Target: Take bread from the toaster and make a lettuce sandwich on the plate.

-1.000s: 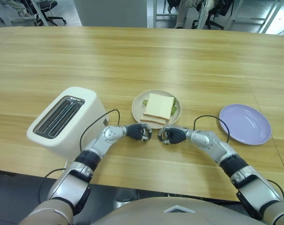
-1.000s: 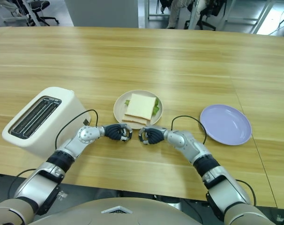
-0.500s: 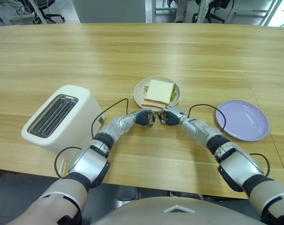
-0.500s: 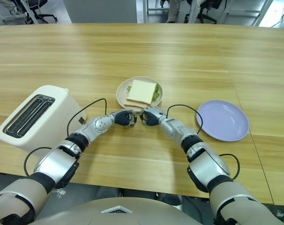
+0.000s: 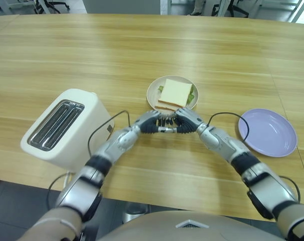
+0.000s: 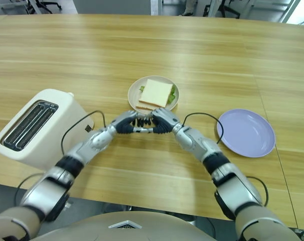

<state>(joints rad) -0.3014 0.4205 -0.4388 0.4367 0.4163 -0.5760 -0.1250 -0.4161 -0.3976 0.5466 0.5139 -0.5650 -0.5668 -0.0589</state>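
A sandwich (image 5: 175, 93) of white bread slices with green lettuce (image 5: 192, 95) showing at its right edge lies on a round beige plate (image 5: 150, 94) at the table's middle. The cream toaster (image 5: 61, 126) stands to the left, and its slots look empty. My left hand (image 5: 149, 122) and right hand (image 5: 187, 120) are above the table just in front of the plate's near rim. Their dark fingers are stretched toward each other, with the tips almost meeting. Neither hand holds anything.
An empty lilac plate (image 5: 268, 132) sits at the right. Black cables run along both forearms, and one loops by the toaster (image 6: 30, 125). The wide wooden table stretches far beyond the plates, with office chairs behind it.
Both hands, curled into fists a second ago, have advanced to the plate's near rim and uncurled their fingers. The view has also shifted forward.
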